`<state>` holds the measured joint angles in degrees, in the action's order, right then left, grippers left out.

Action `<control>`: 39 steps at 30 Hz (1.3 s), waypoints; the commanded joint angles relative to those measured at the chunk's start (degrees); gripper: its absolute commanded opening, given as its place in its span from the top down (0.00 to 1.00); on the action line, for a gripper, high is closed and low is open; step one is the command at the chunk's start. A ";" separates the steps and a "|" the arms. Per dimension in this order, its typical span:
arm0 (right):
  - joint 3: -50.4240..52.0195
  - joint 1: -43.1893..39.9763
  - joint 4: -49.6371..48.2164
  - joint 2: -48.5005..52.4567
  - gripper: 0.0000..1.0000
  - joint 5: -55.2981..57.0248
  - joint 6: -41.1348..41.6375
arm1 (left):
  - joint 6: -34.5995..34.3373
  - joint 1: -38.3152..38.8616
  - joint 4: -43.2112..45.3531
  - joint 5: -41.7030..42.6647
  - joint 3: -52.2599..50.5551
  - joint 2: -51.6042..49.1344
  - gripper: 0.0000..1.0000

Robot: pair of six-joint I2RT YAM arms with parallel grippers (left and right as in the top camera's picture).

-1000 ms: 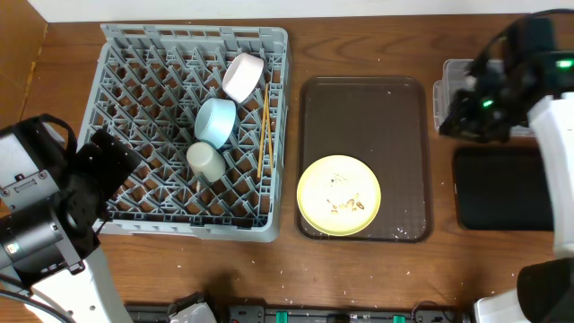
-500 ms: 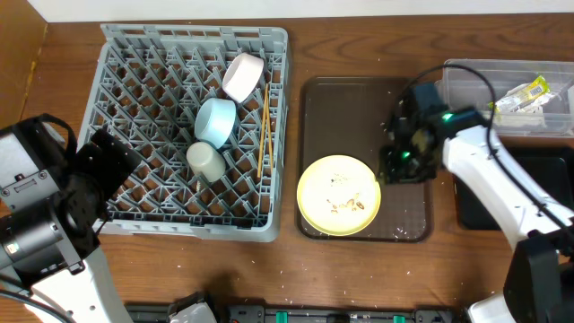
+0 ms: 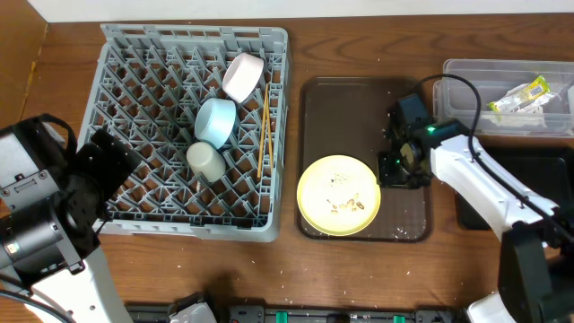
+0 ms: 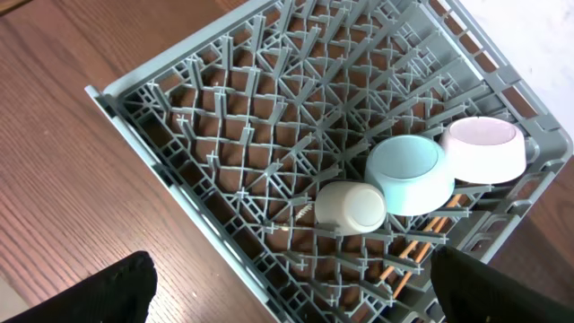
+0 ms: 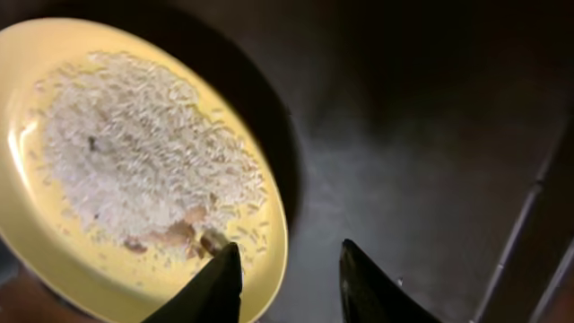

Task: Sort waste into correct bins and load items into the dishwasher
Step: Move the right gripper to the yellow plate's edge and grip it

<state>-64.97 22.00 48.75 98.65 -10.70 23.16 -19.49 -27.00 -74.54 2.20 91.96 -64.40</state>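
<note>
The yellow plate lies on the brown tray with whitish rice scraps on it. My right gripper hangs open low over the plate's right rim, one finger above the plate and the other above the tray, holding nothing. The grey dish rack holds the pink bowl, the light blue bowl, the pale cup and the chopsticks. My left gripper is wide open above the rack's near-left corner. A green-yellow wrapper lies in the clear tub.
The black bin sits in front of the clear tub at the right, partly covered by my right arm. The tray's raised rim surrounds the plate. Bare wooden table runs along the front edge.
My right arm swung from above the clear tub down to the tray beside the plate, and its jaws opened. The green-yellow wrapper now lies in the tub. The left arm stayed still.
</note>
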 commanded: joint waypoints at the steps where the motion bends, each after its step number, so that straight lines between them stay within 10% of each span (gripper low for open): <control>1: 0.44 0.20 -0.76 2.95 0.65 -0.72 1.05 | 0.31 -0.26 -0.02 -0.52 0.37 0.04 0.01; 27: -2.25 -2.62 4.87 7.50 0.78 14.40 9.40 | 0.31 -0.26 -0.02 -0.52 0.37 0.04 0.01; 33: -11.17 -6.19 13.05 7.50 0.95 14.80 3.96 | 0.31 -0.24 -0.02 -0.52 0.37 0.04 0.02; 37: -19.47 -6.34 21.07 7.48 0.94 14.60 2.23 | 0.31 -0.26 -0.02 -0.52 0.37 0.04 0.01; 39: -25.05 -5.18 24.76 7.48 0.76 5.44 -3.56 | 0.31 -0.24 -0.02 -0.52 0.37 0.04 0.01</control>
<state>-84.88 15.57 71.42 105.93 2.68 26.52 -19.49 -27.00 -74.63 2.17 91.96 -64.40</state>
